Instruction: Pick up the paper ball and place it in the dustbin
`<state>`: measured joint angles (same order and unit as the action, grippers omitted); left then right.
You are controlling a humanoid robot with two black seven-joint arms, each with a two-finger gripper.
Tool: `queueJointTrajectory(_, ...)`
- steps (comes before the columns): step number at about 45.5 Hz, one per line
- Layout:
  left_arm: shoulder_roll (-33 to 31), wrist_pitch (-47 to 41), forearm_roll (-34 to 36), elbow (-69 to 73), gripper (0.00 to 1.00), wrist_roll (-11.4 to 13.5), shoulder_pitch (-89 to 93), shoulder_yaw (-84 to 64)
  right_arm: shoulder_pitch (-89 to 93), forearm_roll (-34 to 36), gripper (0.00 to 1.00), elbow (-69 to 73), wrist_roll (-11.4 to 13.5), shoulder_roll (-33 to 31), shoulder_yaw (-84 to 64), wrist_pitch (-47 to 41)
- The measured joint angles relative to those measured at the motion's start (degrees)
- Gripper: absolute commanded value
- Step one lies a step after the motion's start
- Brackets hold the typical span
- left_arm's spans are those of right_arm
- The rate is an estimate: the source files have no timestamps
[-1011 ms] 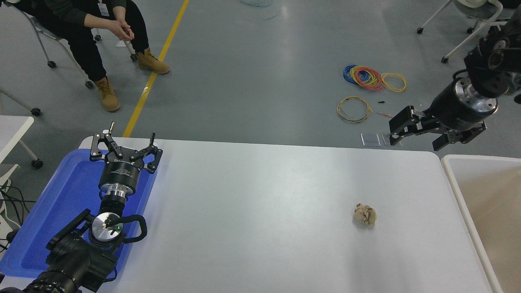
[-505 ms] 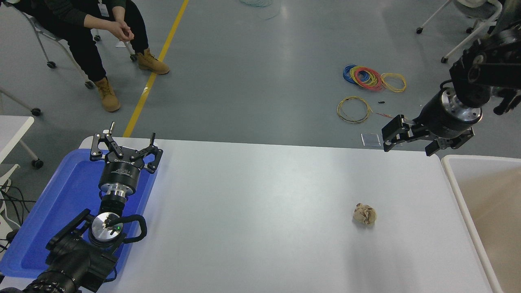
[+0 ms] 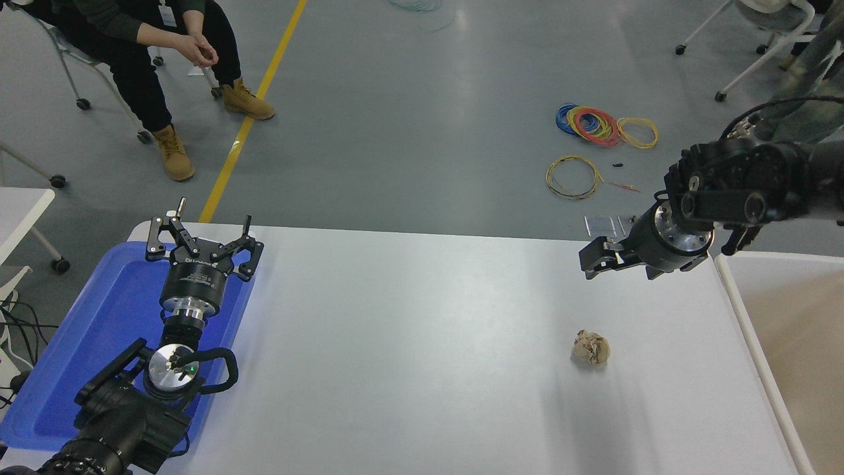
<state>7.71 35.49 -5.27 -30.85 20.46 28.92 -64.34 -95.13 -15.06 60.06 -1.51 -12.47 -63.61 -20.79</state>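
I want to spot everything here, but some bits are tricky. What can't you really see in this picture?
- The dustbin: cut off by the head view's right edge, so only its left rim and part of its inside show.
- The seated person: cut off by the top edge.
- Under the paper ball: hidden.

A flat blue tray [image 3: 79,343] lies at the tabletop's [image 3: 409,343] eight o'clock corner. Beyond the far edge, coloured wire coils [image 3: 603,126] rest on the grey floor at one o'clock, and a seated person [image 3: 132,46] occupies eleven o'clock beside a yellow floor line [image 3: 254,112].
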Motion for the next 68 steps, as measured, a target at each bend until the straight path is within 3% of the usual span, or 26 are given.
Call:
queueJointTrajectory(32,0.0,-0.02,0.0,0.0,1.0,0.01,0.0,0.0,14.57,0.35,1.0,-7.64,0.02,4.28,3.05,10.94)
queueJointTrajectory(68,0.01,0.01,0.0,0.0,1.0,0.01,0.0,0.0,23.28,-0.69,1.0,-15.32,0.01,5.08,3.82,12.8)
